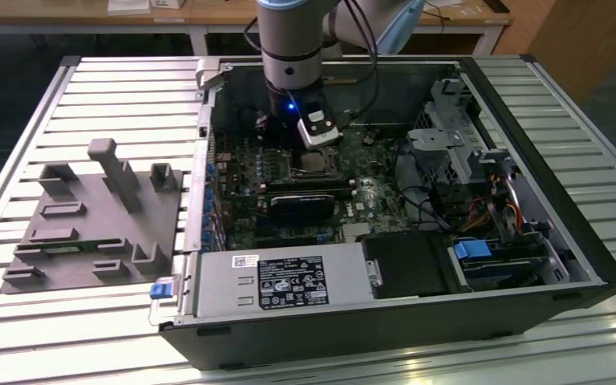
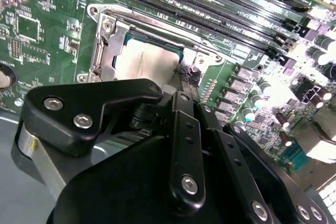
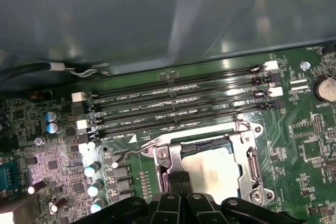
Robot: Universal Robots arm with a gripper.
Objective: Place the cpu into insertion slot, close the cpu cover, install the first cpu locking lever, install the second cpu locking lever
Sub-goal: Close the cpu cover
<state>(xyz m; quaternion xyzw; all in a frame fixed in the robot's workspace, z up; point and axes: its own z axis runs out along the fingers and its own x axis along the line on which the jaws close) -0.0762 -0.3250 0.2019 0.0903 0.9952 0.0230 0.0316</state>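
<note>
We see the pincer [image 3: 179,183] pressed together, pinching nothing visible, tips at the edge of the thin square silver metal cpu cover [image 3: 251,166]. The flat silver-grey square cpu [image 3: 210,169] lies just beyond the tips, seated in the silver-rimmed square insertion slot [image 3: 255,128] under that lowered cover, on the green motherboard [image 3: 310,145].

Silver-grey cpu [image 3: 212,169], silvery cpu cover [image 3: 250,167], green motherboard [image 3: 310,142], black hand [image 3: 179,183]

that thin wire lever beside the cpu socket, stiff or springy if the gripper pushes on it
Probably springy: the locking lever is a thin bent metal wire, so it likely flexes before it moves. Likely slippery too, being bare rounded metal. It looks light but seems anchored at the insertion slot, close to the gripper, so it should swing rather than lift free.
</note>
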